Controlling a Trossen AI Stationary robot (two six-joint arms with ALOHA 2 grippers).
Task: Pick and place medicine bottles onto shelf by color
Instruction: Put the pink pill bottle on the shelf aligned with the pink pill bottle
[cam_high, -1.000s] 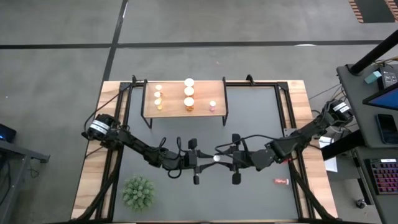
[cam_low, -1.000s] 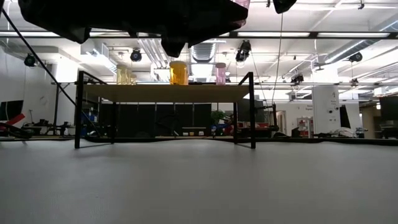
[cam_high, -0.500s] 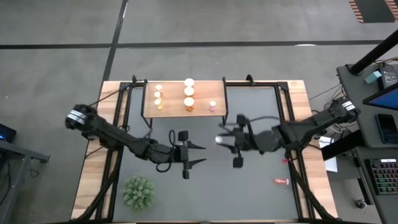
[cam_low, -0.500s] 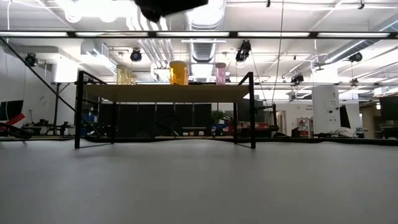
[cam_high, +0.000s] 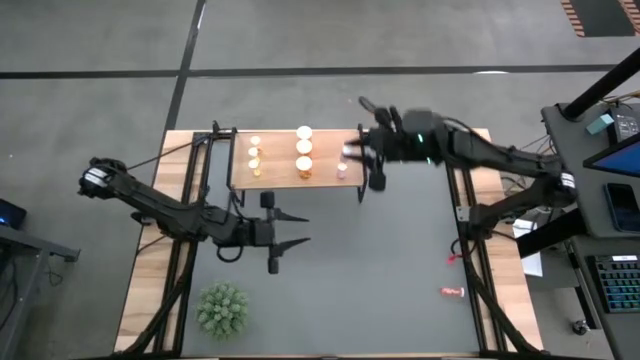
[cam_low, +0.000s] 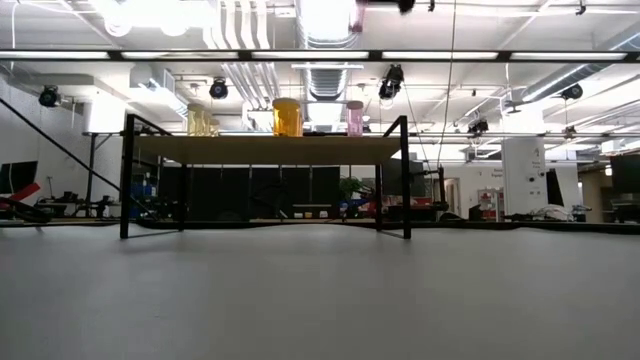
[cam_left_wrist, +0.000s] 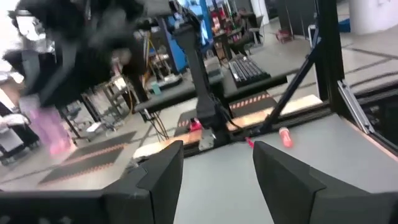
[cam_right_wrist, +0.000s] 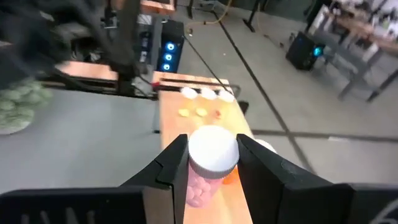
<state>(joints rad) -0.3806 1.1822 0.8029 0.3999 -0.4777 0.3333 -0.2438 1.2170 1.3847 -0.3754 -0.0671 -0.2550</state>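
The shelf (cam_high: 280, 178) stands at the table's far side and carries yellow bottles (cam_high: 254, 154), orange bottles (cam_high: 303, 148) and one small pink bottle (cam_high: 342, 168). It also shows in the low view (cam_low: 265, 148). My right gripper (cam_high: 352, 150) is high over the shelf's right end, shut on a pink bottle with a white cap (cam_right_wrist: 212, 149). My left gripper (cam_high: 300, 230) is open and empty over the table's left middle, in front of the shelf. A small pink bottle (cam_high: 452, 292) lies on its side at the table's right. My right gripper pinches the pink bottle between its two fingers (cam_right_wrist: 174, 163), on its body just below the white cap (cam_right_wrist: 200, 186). The fingers come level from the table's right side. The bottle stands upright, cap up, lifted clear above the shelf's right end.
A green spiky plant (cam_high: 222, 308) stands at the near left. A small red thing (cam_high: 452, 258) lies near the table's right edge. The grey table top (cam_high: 400, 290) between the shelf and the near edge shows bare in the low view (cam_low: 320, 290).
Both grippers were together at the table's middle around the pink bottle. My right gripper has risen and carried the bottle toward the far edge, over the shelf's right end. My left gripper has drawn back toward the table's left, open and empty.
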